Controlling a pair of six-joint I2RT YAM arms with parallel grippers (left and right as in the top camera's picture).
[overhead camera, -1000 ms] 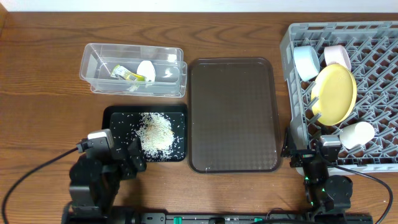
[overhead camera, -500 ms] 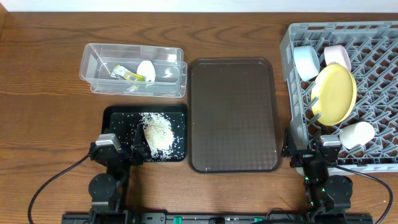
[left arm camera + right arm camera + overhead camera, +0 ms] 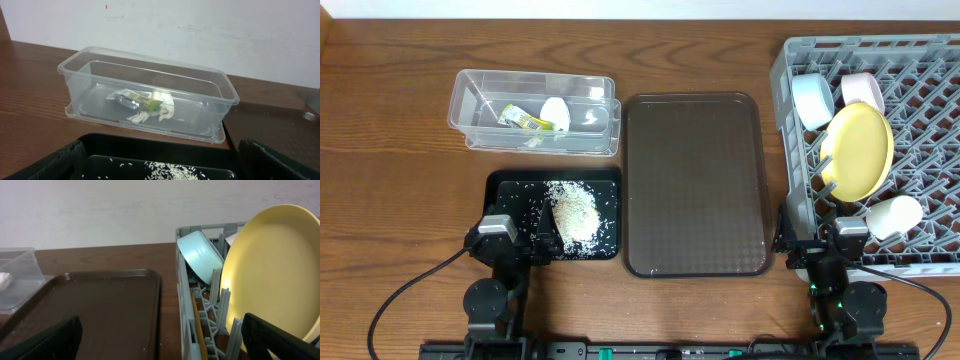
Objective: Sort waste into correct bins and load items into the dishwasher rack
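Rice lies heaped in the black tray, with stray grains scattered around the heap. Just behind that tray sits the clear tub, and the wrapper and crumpled paper lie side by side near its middle. A brown tray lies between these two bins and the rack.

Inside the rack, the blue bowl stands on edge against the left wall, with the pink bowl just beside it. The plate stands upright in front of both. The cup lies tilted near the rack's front edge. The right wrist view shows what look like the chopsticks as a thin wooden strip low along the rack's left wall, only partly seen.

The left gripper is raised at the table's near edge, over the near side of the black tray. Its jaws are spread wide and nothing is between them. The right gripper is held well above the table by the rack's near-left corner, beside the brown tray. Its jaws are also spread wide and it grips nothing.
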